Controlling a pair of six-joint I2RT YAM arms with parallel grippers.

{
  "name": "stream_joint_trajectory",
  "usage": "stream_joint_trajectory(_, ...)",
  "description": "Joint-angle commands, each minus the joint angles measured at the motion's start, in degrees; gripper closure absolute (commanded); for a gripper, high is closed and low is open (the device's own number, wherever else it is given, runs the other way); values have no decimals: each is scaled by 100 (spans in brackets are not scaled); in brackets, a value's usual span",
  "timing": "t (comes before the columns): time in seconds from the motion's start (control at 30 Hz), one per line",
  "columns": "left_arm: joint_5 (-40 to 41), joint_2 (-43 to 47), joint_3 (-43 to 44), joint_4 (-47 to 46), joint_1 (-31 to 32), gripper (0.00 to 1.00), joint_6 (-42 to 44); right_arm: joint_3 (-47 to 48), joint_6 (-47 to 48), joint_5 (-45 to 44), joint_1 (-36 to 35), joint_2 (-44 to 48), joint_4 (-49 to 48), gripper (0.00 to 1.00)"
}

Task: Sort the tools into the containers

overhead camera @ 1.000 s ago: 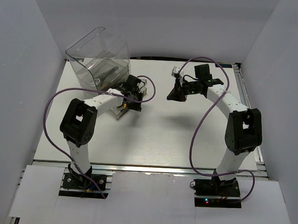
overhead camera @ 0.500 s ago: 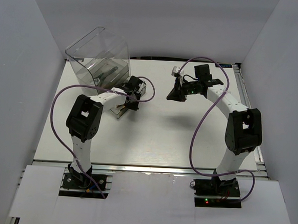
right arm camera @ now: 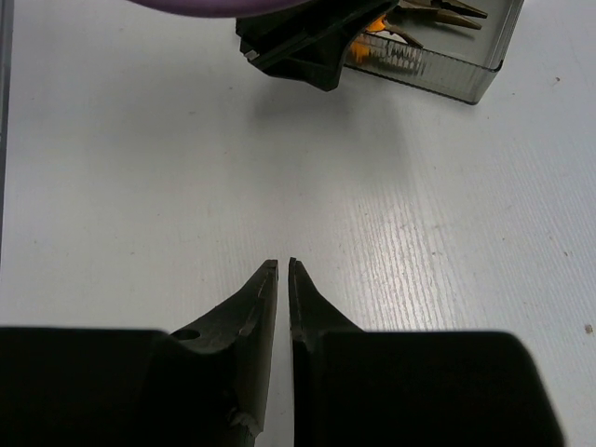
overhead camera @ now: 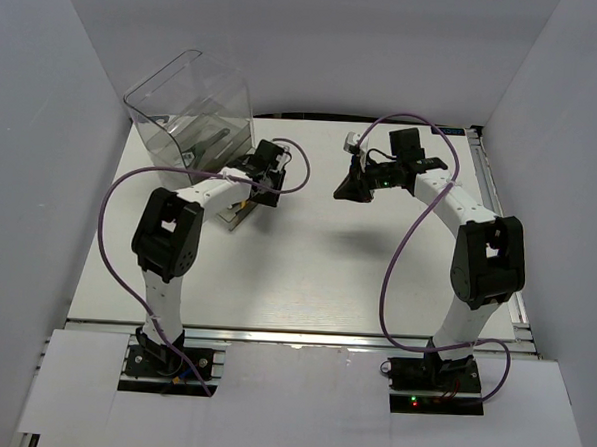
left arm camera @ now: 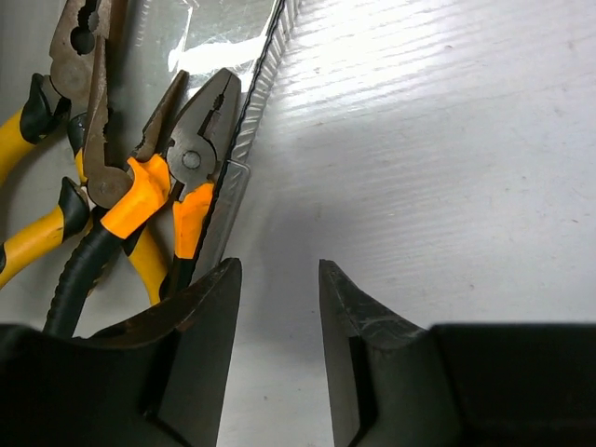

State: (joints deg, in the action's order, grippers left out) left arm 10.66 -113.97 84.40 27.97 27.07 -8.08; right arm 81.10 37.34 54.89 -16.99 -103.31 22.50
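Three pliers with orange and yellow handles [left arm camera: 140,182] lie in a clear drawer [left arm camera: 235,172] on the table, left of my left gripper [left arm camera: 277,279]. That gripper is open and empty, its fingertips just outside the drawer's wall. In the top view the left gripper [overhead camera: 265,178] is beside the drawer [overhead camera: 237,214], in front of the clear cabinet [overhead camera: 189,113]. Dark tools show faintly through the cabinet's walls. My right gripper [right arm camera: 282,265] is shut and empty, above the bare table. It also shows in the top view [overhead camera: 353,186]. The drawer with pliers [right arm camera: 447,70] lies ahead of it.
The white table top [overhead camera: 306,274] is walled by grey panels on three sides. Purple cables loop over both arms. A metal rail [overhead camera: 486,173] runs along the table's right edge.
My left gripper has moved a little toward the back, closer to the cabinet. The cabinet has shifted slightly left and back. The right arm has not moved.
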Motion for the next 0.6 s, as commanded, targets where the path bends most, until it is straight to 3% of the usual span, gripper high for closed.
stream_joint_trajectory(0.0, 271, 296, 103, -89, -228, 51, 113, 2, -60, 136, 21, 285, -88, 84)
stream_joint_trajectory(0.17, -204, 472, 77, -98, -228, 72, 166, 11, -52, 136, 21, 285, -79, 84)
stream_joint_trajectory(0.27, -265, 727, 77, -133, -228, 77, 236, 11, -25, 127, 29, 293, -44, 84)
stream_joint_trajectory(0.57, -512, 842, 15, -160, -228, 77, 728, 29, -17, 127, 21, 258, -44, 84)
